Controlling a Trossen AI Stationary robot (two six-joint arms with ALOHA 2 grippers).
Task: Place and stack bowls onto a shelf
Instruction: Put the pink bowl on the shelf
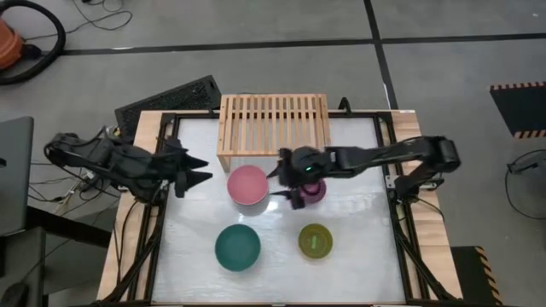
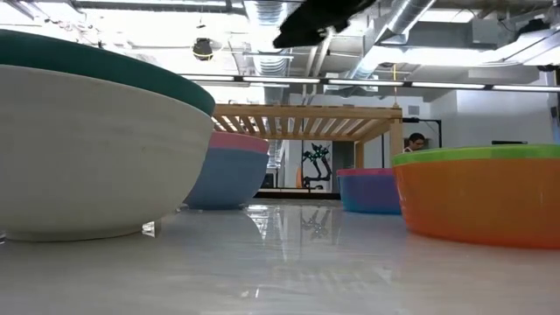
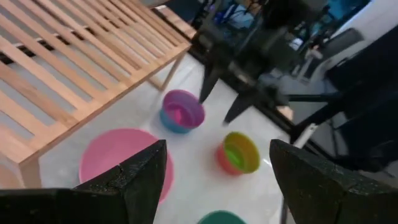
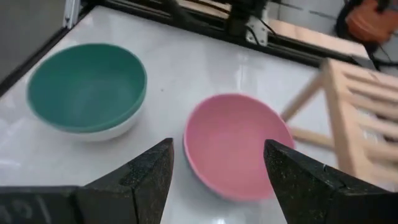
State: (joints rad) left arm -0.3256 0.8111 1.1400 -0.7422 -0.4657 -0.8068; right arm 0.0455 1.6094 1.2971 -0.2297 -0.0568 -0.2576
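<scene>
Between the pink bowl (image 1: 248,184) and purple bowl (image 1: 312,191), the right gripper (image 1: 286,183) hangs released and empty, and a careless descent may knock either bowl aside.

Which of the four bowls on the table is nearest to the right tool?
The pink bowl: the right tool hangs beside it, while the purple, teal and green ones lie farther off.

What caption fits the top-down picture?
Two open robot hands hover above four bowl stacks by an empty wooden shelf.

Bright overhead light — glare streaks on glossy table (image 2: 289,254); shelf (image 4: 367,118) motion-blurred in right wrist view.
</scene>
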